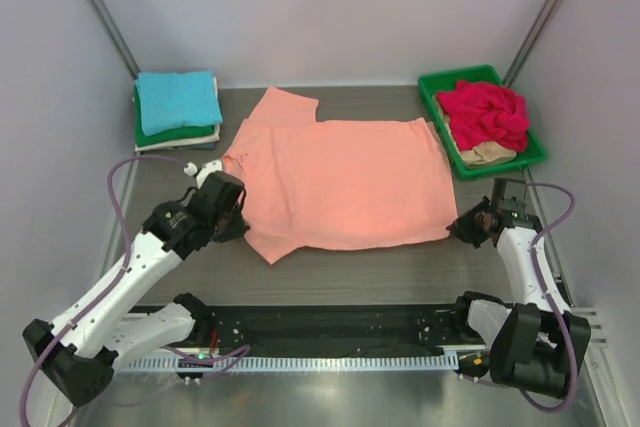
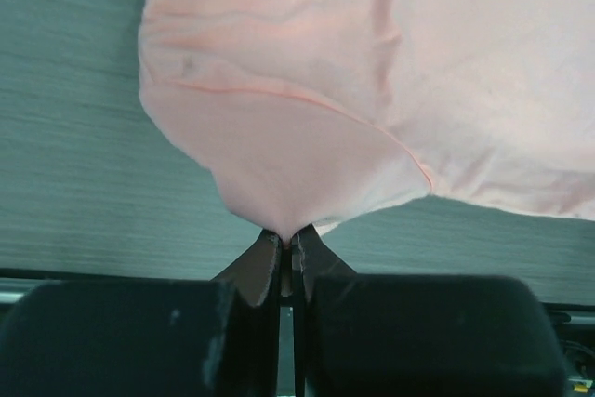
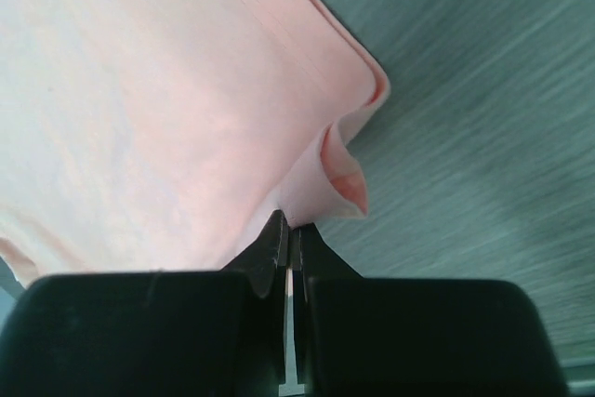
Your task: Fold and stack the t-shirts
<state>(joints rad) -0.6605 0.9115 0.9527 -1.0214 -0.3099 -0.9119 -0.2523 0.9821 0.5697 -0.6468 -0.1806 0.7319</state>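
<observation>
- Salmon-orange t-shirt (image 1: 350, 182) spread flat on the desk (image 1: 350, 277), one sleeve (image 1: 285, 105) at 11 o'clock.
- Left gripper (image 2: 289, 241) clamped on its 8 o'clock edge, right gripper (image 3: 291, 230) on its 4 o'clock corner.

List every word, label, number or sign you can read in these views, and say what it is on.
None legible. The salmon-orange t-shirt, the folded stack, the red shirt and the green tray are all plain; no print, tag or number shows in any view.
</observation>
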